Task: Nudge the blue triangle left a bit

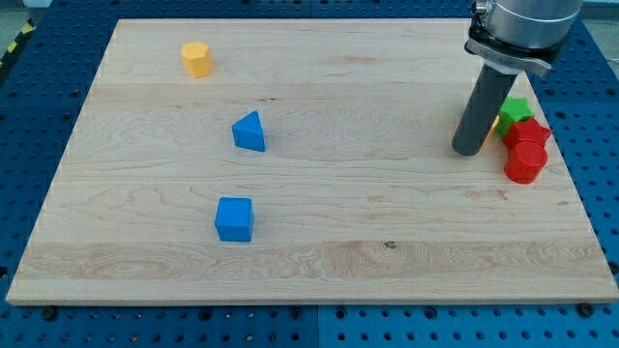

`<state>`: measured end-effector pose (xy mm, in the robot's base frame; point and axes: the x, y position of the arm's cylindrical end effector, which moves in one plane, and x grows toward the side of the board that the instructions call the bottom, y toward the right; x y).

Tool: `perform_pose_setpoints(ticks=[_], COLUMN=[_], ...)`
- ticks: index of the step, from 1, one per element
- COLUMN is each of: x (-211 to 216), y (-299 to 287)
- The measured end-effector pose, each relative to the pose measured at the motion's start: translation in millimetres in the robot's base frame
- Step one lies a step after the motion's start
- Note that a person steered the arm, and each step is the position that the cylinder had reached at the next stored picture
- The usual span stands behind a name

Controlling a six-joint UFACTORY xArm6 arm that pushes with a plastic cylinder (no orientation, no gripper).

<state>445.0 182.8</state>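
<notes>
The blue triangle (250, 131) lies on the wooden board (309, 261), left of centre. My tip (470, 152) is at the view's right, far to the right of the blue triangle and just left of a cluster of blocks. The rod rises from the tip toward the view's top right. A blue cube (234, 218) lies below the triangle.
An orange block (196, 59) sits near the view's top left. At the right edge, a green block (514, 109), a red star-like block (526, 132), a red cylinder-like block (525, 162) and a sliver of a yellow block (496, 123) cluster beside the rod.
</notes>
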Motion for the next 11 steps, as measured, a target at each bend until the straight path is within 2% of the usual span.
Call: perform_pose_setpoints(ticks=[2, 3, 5, 7, 8, 10, 11], x=[0.0, 23.3, 82.0, 85.1, 54.1, -35.5, -38.8], y=[11.6, -8.5, -95.4, -112.2, -143.0, -194.4, -245.0])
